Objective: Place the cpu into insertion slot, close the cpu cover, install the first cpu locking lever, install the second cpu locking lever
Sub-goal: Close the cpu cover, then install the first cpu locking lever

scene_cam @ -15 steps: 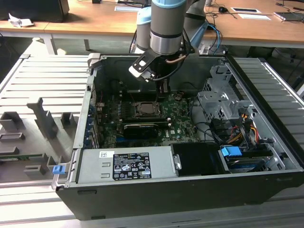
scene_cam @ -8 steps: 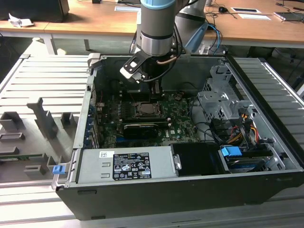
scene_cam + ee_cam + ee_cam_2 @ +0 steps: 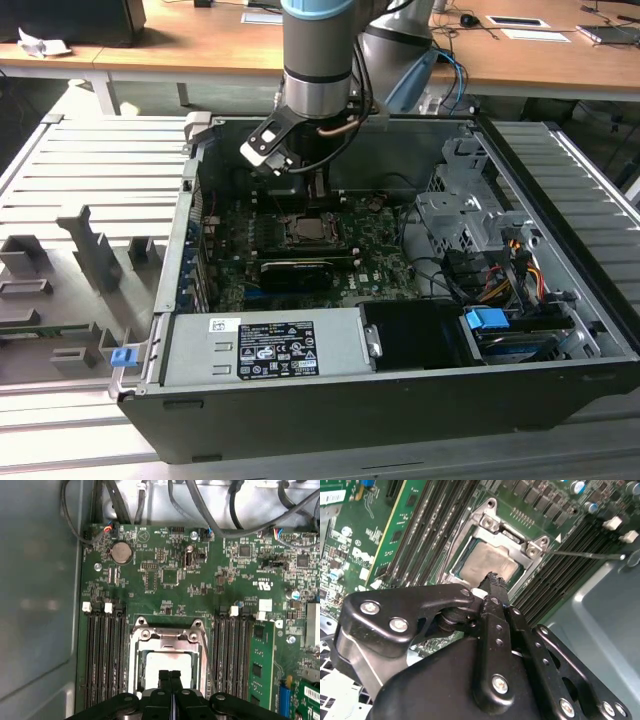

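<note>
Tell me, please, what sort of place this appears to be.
Likely a robotics lab or assembly workshop: an open computer case lies on a ribbed metal workbench, a robot arm reaches over its motherboard, and wooden desks with papers stand behind.

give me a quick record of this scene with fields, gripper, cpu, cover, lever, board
gripper: jaws shut together, holding nothing, tips over the cpu; contact cannot be told
cpu: lying in the socket, pale metal face up
cpu cover: down flat around the cpu, whose face shows through the cut-out
locking lever: thin rod sticking out from a socket corner, looks unlatched
setting: green circuit board inside an open computer case
</note>
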{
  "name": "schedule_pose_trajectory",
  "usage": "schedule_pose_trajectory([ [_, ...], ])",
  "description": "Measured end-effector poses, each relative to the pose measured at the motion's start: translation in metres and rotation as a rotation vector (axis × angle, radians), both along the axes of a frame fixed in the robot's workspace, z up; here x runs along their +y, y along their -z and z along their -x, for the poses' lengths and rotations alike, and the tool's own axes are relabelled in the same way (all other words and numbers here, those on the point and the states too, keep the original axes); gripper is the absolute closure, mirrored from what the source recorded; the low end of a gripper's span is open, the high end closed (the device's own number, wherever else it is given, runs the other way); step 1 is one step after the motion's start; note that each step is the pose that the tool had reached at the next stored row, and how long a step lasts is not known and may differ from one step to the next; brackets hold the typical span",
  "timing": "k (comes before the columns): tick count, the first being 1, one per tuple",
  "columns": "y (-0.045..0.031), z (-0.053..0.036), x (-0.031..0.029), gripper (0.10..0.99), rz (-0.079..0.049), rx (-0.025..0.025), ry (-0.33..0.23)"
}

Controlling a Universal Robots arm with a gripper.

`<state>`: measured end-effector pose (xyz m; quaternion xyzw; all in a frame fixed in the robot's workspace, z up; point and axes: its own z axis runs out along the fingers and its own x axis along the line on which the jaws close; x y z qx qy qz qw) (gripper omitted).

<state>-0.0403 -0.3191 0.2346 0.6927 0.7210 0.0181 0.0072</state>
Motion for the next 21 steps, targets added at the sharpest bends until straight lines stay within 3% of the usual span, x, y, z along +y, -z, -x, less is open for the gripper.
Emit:
schedule_pose_trajectory([
  [7,0.0004,0.0074,0.0,0.98,-0.001,0.0,0.0],
  [21,-0.0061,0.0076,0.0,0.98,0.0,0.0,0.0],
])
